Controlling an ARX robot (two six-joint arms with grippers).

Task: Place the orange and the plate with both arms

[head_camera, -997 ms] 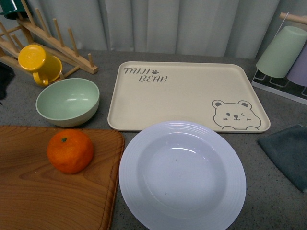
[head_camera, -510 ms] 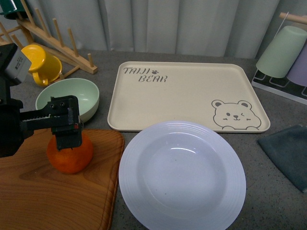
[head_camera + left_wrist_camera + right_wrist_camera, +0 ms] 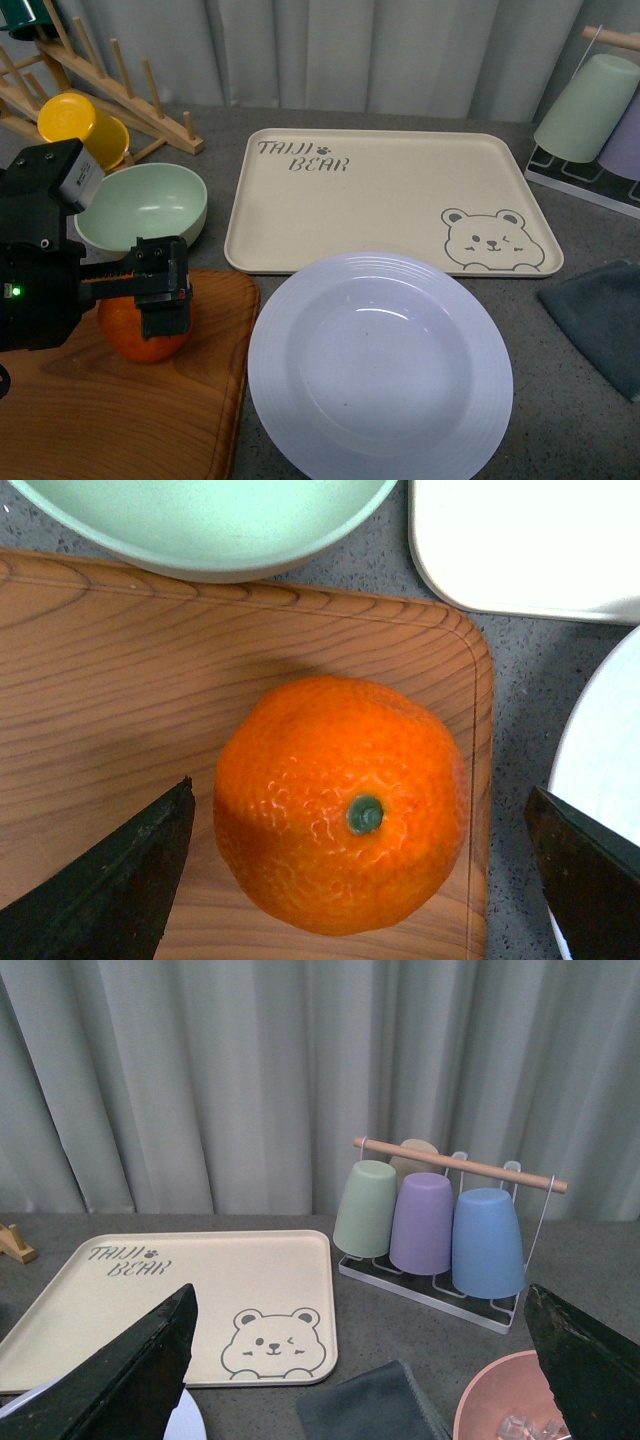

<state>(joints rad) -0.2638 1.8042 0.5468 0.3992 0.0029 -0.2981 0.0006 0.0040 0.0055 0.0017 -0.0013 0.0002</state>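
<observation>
The orange (image 3: 135,340) sits on a wooden board (image 3: 120,410) at the front left. My left gripper (image 3: 150,305) is open and hangs right over it, hiding its top. In the left wrist view the orange (image 3: 340,800), green stem spot up, lies between the two dark fingertips (image 3: 110,880) with gaps on both sides; the gripper (image 3: 360,870) touches nothing. The white ridged plate (image 3: 380,365) lies on the grey table at front centre, empty. My right gripper (image 3: 355,1370) is open and empty, held above the table; it does not show in the front view.
A beige bear-print tray (image 3: 390,195) lies behind the plate. A pale green bowl (image 3: 140,205) and a yellow mug (image 3: 85,125) on a wooden rack stand behind the board. Upturned cups (image 3: 425,1220) on a rack, a dark cloth (image 3: 600,320) and a pink bowl (image 3: 510,1400) are at the right.
My left arm has come into the front view from the left and sunk down over the orange. The orange and plate have not moved.
</observation>
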